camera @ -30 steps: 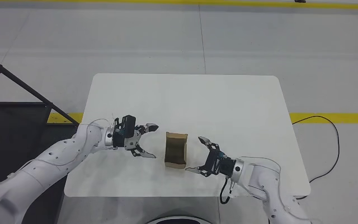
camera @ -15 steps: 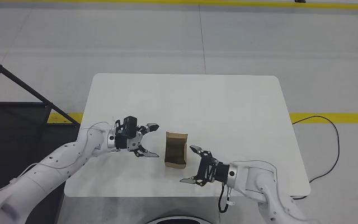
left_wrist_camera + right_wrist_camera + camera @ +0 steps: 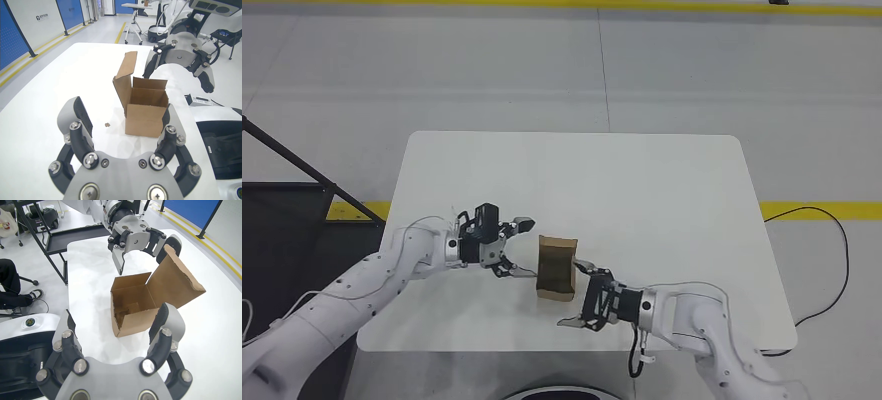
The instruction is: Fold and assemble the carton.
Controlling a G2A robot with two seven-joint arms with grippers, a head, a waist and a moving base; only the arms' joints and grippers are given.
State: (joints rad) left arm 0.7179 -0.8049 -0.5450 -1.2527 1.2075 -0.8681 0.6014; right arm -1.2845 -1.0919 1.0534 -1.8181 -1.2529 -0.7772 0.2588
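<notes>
Change: the left jaws and right jaws have both moved in on the carton [image 3: 556,267], 1 from each side; a grasp or flap fold looks close.
Jaws: both wide open, holding nothing.
Carton: upright, top open, near-middle tabletop [image 3: 642,180], between them.
Count: 1 carton, 2 sets of jaws, 1 cardboard scrap [image 3: 107,124].

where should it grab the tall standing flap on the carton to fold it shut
Probably near the free top edge of the tall flap, pinching across its two faces: it is a thin sheet standing above one wall of the open carton. The open left gripper sits closest, so come from its side.
</notes>
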